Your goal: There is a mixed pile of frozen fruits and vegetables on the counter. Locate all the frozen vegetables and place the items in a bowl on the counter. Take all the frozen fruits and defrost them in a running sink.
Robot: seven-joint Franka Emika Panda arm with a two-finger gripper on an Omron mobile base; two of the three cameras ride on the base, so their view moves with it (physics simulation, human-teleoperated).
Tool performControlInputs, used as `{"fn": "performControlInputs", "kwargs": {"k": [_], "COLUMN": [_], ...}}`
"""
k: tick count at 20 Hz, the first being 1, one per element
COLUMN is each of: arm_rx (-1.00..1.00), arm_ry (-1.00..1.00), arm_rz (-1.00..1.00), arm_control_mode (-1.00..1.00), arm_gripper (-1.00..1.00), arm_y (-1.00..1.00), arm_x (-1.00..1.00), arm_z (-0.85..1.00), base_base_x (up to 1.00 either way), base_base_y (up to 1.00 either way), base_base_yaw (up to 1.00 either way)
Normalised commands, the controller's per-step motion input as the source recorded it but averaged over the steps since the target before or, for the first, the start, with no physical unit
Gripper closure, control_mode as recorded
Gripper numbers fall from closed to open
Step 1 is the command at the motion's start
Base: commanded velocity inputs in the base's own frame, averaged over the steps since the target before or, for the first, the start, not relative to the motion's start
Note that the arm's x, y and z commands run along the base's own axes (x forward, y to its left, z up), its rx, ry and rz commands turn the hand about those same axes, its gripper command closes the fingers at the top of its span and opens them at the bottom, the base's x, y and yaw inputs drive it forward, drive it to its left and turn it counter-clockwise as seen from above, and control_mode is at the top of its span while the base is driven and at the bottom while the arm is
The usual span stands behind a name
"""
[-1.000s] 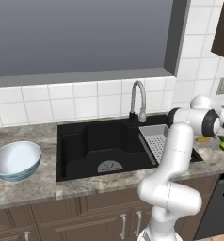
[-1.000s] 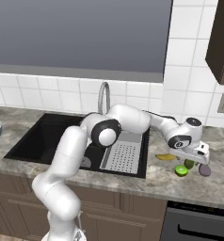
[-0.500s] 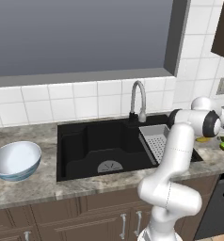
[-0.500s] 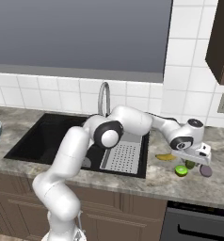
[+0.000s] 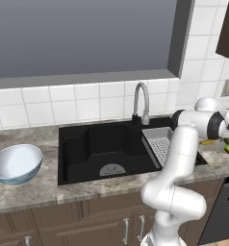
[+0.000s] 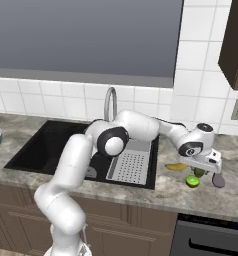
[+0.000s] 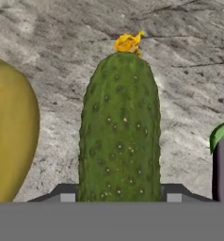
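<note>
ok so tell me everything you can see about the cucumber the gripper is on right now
The cucumber is a dark green oblong with a bumpy, speckled skin and a small withered yellow blossom at its far tip. It lies flat on the grey-brown speckled counter, running straight away from the hand. The gripper has a fingertip against each side of its near end. The banana lies apart on one side, the eggplant on the other; neither touches it.

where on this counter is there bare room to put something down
Bare counter lies between the bowl and the sink, and along the front edge below the sink. Right of the sink it is crowded: banana, lime, eggplant and cucumber cluster around the end effector.
</note>
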Motion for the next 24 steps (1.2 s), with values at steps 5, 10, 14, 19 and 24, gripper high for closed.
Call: {"fn": "performControlInputs", "kwargs": {"k": [5,10,14,19,24], "arm_rx": [0.00,0.00,0.00,0.00,-0.01], "arm_ry": [0.00,-0.03,0.00,0.01,0.00], "arm_rz": [0.00,0.00,0.00,0.00,0.00], "arm_control_mode": [-1.00,-1.00,-1.00,-1.00,-1.00], "arm_gripper": [1.00,1.00,1.00,1.00,1.00], "arm_y": [0.44,0.40,0.43,0.53,0.58], "arm_x": [0.01,0.00,-0.19,-0.35,-0.38], "arm_z": [0.43,0.49,0.40,0.19,0.12], "base_base_x": [0.00,0.00,0.00,0.00,0.00], "base_base_y": [0.00,0.00,0.00,0.00,0.00], "base_base_yaw": [0.00,0.00,0.00,0.00,0.00]}}
